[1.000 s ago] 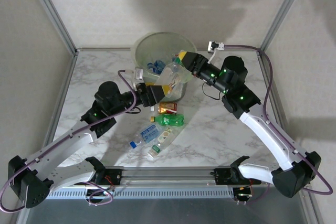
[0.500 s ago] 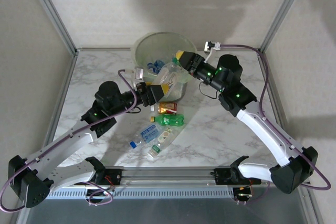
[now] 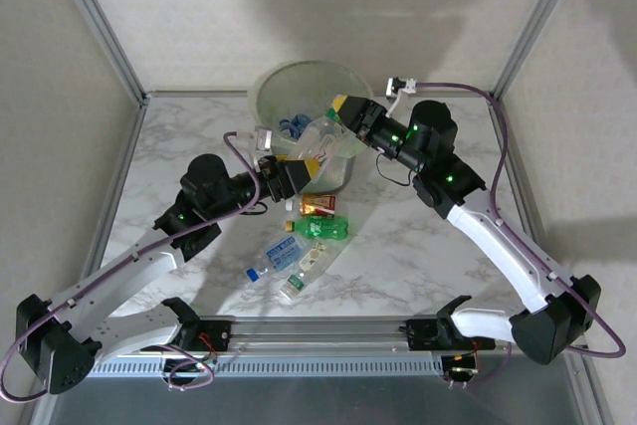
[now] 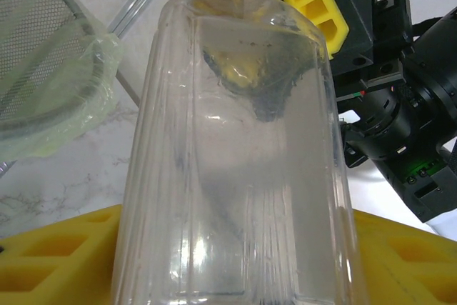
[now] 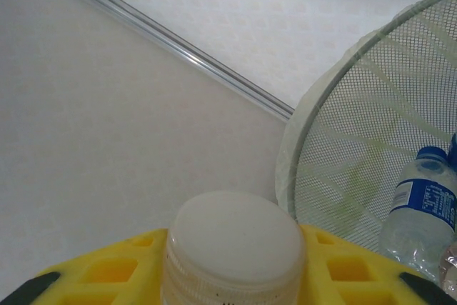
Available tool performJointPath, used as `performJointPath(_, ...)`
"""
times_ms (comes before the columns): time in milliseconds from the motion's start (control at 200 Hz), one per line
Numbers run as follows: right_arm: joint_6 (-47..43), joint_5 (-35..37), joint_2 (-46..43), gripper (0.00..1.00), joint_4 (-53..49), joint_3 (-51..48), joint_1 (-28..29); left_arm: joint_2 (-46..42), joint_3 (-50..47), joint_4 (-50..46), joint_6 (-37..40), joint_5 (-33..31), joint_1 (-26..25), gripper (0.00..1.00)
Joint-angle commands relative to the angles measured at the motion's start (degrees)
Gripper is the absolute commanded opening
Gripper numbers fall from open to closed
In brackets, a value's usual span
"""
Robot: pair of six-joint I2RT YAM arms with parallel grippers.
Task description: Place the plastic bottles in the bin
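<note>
Clamped at cap end in right gripper (image 3: 339,114): clear bottle (image 3: 322,141), slanting over near rim of bin (image 3: 261,97). Flanked at base by left gripper (image 3: 306,168); gripping or not, cannot tell. Below, on table (image 3: 398,236): loose bottles (image 3: 320,228).

My left arm (image 3: 129,264) and right arm (image 3: 503,246) wear white shells between black joint housings lit by small green lights, with purple cables (image 3: 468,89), yellow cut-out fingers (image 4: 57,248), and black bases beside the silver rail (image 3: 318,328).

Pale-green bin (image 3: 274,87), clear bottle (image 4: 235,176), yellow claw fingers (image 4: 107,219), grey-veined white marble table (image 3: 398,246)
</note>
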Motion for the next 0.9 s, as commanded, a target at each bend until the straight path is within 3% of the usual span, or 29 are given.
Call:
performJointPath(0,-4.0,-1.4,1.0,0.40,-3.2,5.4,0.5,-0.4,1.9,1.3,-1.4,-0.2,1.4,0.54)
performJointPath(110,-11.7,-4.8,1.9,0.78,-8.8,9.9,-1.7,-0.3,1.4,4.8,-4.8,4.7,2.8,0.56)
performJointPath(160,-15.4,-11.4,1.9,0.91,-8.6,9.8,-4.3,0.1,1.4,7.1,-6.9,7.9,3.0,0.56)
performJointPath(200,-18.0,-19.5,1.8,0.96,-7.6,9.0,-7.4,0.4,1.5,8.7,-8.4,10.4,3.1,0.56)
performJointPath(315,-20.7,-40.9,1.9,0.96,-3.5,5.5,-15.8,0.8,2.0,10.5,-10.4,15.0,3.4,0.55)
performJointPath(451,-26.0,-49.2,3.0,0.94,-5.9,5.3,-17.9,1.5,1.9,11.8,-11.8,18.6,3.6,0.55)
performJointPath(626,-23.8,-53.0,1.2,0.94,0.2,2.5,-17.8,2.7,1.5,14.5,-13.7,19.9,3.6,0.54)
performJointPath(891,-23.6,-52.2,2.0,0.81,0.3,2.0,-17.8,4.1,2.7,14.1,-13.6,21.8,3.6,0.50)
